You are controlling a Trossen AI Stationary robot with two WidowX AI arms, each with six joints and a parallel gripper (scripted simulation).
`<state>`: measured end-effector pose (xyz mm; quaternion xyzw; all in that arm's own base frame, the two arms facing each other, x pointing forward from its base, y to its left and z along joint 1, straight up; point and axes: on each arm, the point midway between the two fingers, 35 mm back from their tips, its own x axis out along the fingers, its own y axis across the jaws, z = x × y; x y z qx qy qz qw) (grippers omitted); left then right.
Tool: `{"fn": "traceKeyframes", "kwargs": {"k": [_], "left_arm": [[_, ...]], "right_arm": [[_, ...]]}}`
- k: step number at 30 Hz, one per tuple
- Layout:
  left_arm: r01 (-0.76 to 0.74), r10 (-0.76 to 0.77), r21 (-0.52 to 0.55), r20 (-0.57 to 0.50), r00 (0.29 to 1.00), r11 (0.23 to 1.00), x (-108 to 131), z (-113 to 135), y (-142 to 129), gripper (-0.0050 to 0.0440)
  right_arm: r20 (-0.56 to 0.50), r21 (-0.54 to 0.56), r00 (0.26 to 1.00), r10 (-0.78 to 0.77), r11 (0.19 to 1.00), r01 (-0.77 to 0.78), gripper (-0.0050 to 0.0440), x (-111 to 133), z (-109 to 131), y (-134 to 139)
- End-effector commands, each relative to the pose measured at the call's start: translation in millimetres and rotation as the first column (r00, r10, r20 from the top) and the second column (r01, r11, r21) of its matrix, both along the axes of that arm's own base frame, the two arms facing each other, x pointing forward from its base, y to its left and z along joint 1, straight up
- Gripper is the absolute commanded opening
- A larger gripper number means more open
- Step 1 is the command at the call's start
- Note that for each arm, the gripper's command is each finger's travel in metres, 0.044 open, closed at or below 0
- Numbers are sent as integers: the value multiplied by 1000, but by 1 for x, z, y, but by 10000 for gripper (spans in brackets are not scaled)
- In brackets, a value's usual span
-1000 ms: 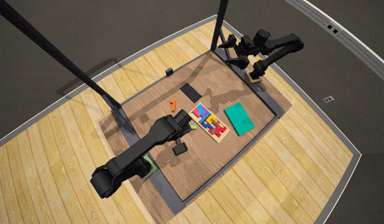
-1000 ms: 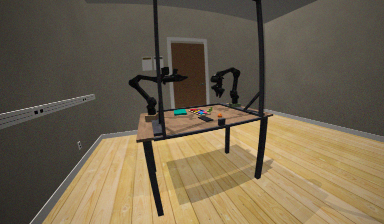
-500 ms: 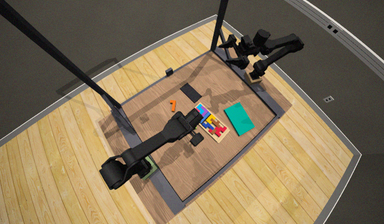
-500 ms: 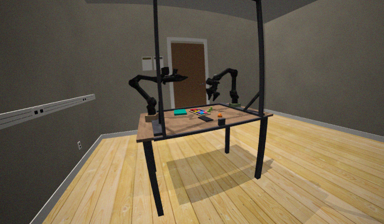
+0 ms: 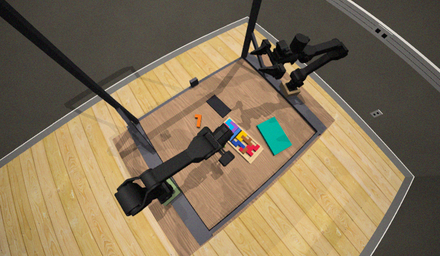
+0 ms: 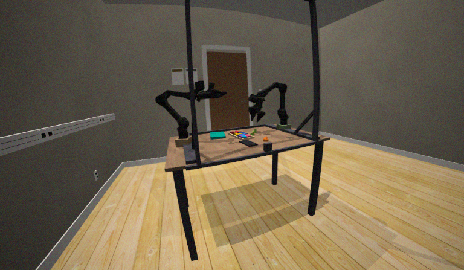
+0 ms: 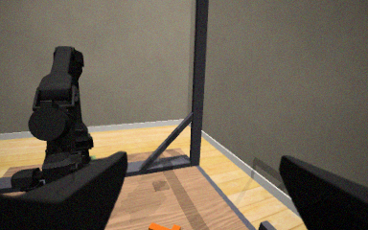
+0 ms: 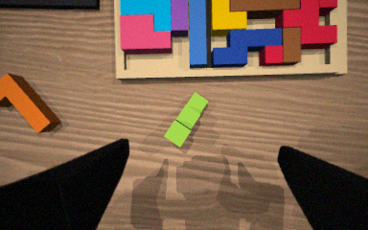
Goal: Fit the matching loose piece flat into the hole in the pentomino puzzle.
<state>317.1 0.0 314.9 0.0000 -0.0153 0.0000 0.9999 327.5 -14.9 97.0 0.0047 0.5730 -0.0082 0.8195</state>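
Note:
The wooden puzzle board (image 5: 242,141) lies flat mid-table, filled with coloured pieces; in the right wrist view (image 8: 230,38) a bare strip shows below the pink and purple pieces. A loose green piece (image 8: 187,120) lies on the table just in front of the board. A loose orange L-shaped piece (image 5: 198,120) lies further off and also shows in the right wrist view (image 8: 26,103). My right gripper (image 8: 202,149) is open and empty, hovering above the green piece. My left gripper (image 5: 264,59) is open and empty, raised high at the far end of the table.
A teal flat block (image 5: 274,136) lies beside the board. A black flat pad (image 5: 218,105) and a small black cube (image 5: 193,82) sit toward the table's edge. Black frame posts (image 5: 251,19) rise from the table corners.

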Motion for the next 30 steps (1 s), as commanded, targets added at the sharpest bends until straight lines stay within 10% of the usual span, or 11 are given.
{"fn": "traceKeyframes", "kwargs": {"k": [1,17,30], "left_arm": [[0,0,0,19,1000,1000,-1,8,0,440],[0,0,0,19,1000,1000,-1,8,0,440],[0,0,0,19,1000,1000,-1,8,0,440]], "right_arm": [[10,3,1000,6,1000,-7,440,3,3,1],[21,1,921,388,922,-388,440,15,7,147],[22,0,872,490,872,-490,440,18,7,189]]}}
